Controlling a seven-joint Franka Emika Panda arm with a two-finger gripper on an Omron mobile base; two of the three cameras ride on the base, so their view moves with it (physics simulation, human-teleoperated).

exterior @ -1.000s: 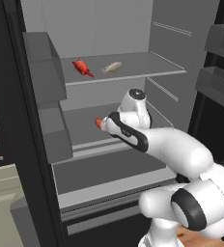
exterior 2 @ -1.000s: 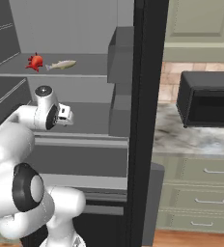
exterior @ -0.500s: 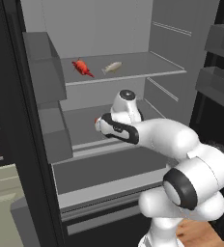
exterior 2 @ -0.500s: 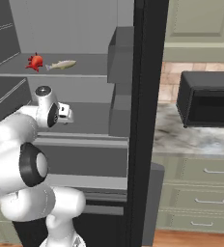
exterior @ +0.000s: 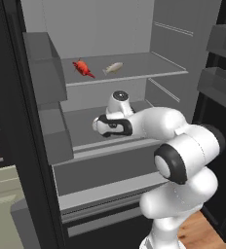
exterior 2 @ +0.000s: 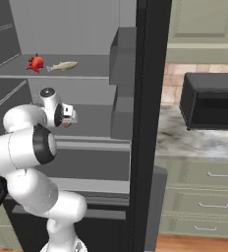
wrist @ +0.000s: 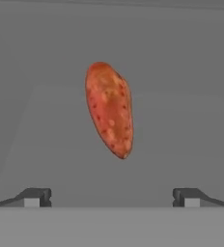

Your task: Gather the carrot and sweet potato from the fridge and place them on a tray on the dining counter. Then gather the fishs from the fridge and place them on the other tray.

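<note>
Jaws of the gripper (wrist: 112, 198) spread wide, the sweet potato (wrist: 109, 109) lies dead ahead between them on the fridge shelf (wrist: 191, 125). Best push straight in, then close across its narrow middle.

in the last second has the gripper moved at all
Yes. In the left base view the gripper has shifted left along the middle shelf toward the fridge's left wall, judged against the shellfish and the fish on the shelf above, which stayed put.

The sweet potato (wrist: 109, 109), a stubby reddish-orange speckled oval, lies on a grey shelf inside the open black fridge (exterior: 17, 126). One shelf higher, the red shellfish (exterior: 84, 68) and the pale slim fish (exterior: 113, 67) lie just beside each other.
</note>
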